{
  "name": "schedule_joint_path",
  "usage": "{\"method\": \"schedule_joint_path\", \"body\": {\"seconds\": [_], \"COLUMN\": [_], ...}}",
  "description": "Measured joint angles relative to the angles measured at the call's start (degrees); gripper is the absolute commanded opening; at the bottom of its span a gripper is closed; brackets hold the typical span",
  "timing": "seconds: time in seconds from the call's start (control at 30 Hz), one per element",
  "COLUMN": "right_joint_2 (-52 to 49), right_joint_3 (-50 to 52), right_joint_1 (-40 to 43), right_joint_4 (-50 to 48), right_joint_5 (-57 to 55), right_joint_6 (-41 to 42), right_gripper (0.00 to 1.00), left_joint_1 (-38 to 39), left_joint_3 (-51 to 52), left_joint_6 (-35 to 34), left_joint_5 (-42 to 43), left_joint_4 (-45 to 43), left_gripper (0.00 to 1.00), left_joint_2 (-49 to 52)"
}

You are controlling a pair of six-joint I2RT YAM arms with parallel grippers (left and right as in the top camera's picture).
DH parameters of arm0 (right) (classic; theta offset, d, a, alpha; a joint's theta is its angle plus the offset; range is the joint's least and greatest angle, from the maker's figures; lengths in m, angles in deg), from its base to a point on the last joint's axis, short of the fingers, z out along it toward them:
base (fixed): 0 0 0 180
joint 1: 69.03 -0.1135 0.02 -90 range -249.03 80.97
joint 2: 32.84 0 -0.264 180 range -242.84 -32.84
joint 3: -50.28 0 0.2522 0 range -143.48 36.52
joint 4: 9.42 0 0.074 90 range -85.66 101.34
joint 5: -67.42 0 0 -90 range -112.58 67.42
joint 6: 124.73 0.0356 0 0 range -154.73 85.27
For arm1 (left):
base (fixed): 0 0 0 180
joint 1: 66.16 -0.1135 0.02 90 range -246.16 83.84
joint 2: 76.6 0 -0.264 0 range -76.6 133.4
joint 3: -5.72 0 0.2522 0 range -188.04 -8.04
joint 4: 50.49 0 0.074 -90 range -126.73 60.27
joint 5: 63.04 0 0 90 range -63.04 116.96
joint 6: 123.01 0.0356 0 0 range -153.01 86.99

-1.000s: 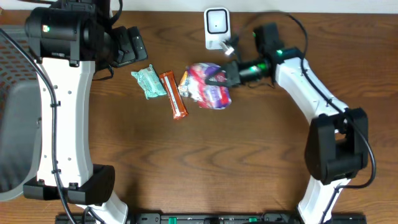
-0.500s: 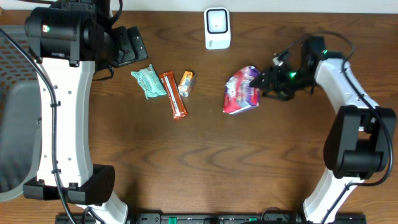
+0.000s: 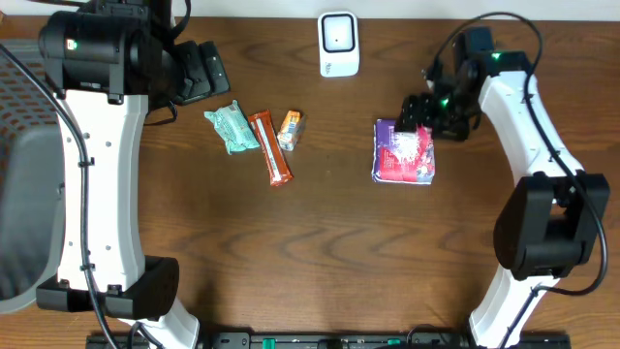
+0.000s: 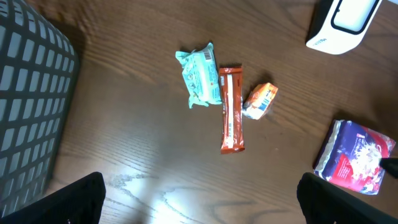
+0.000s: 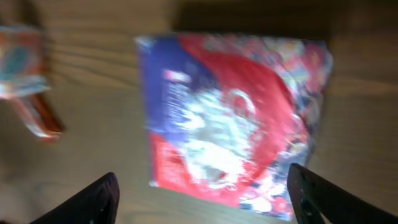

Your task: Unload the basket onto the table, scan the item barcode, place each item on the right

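I see glossy rectangular bag (image 3: 404, 153) flat on wood-grain table (image 3: 291, 252); right gripper (image 5: 205, 198) unclenched over it, left gripper (image 4: 202, 199) unclenched.

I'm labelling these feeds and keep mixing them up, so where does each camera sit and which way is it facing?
Overhead: above the table, looking straight down at the left arm, right arm and scanner.
Left wrist: high on the left side, angled down at the green packet, reddish bar and scanner; the open left gripper frames the bottom corners.
Right wrist: close over the snack bag, facing down; the open right gripper has a finger on either side.
Shared: the snack bag appears in all three views.
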Motion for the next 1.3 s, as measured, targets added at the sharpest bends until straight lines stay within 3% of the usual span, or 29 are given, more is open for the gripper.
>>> {"method": "schedule_joint_path", "body": {"seconds": [0.13,0.23,0.3,0.37,0.63,0.87,1.03,1.3], "right_joint_2": [0.0,0.0,0.0,0.6,1.2,-0.5,-0.4,-3.1], "right_joint_3": [8.0,13.4,16.7,19.1,20.4,6.7,-1.7,-2.2], "right_joint_1": [0.4,0.6,0.8,1.0,-2.2,-7.0,-7.1,-9.0], "right_joint_4": [-5.9,-11.6,-15.9,-20.1,-27.5,-28.9,-38.6,-53.3], "right_joint_5": [-2.2,-2.3,-0.5,1.9,7.6,9.5,9.2,2.1], "right_joint_6": [0.7,1.4,1.9,2.4,6.0,11.3,14.5,20.8], "right_gripper": [0.72,0.58,0.34,0.01,0.01,0.01,0.01,0.01], "left_joint_1": [0.0,0.0,0.0,0.0,0.0,0.0,0.0,0.0], "left_joint_3": [0.0,0.0,0.0,0.0,0.0,0.0,0.0,0.0], "left_joint_6": [0.0,0.0,0.0,0.0,0.0,0.0,0.0,0.0], "left_joint_5": [0.0,0.0,0.0,0.0,0.0,0.0,0.0,0.0], "left_joint_4": [0.0,0.0,0.0,0.0,0.0,0.0,0.0,0.0], "left_gripper": [0.98,0.98,0.98,0.98,0.98,0.98,0.98,0.98], "left_joint_2": [0.0,0.0,0.0,0.0,0.0,0.0,0.0,0.0]}}
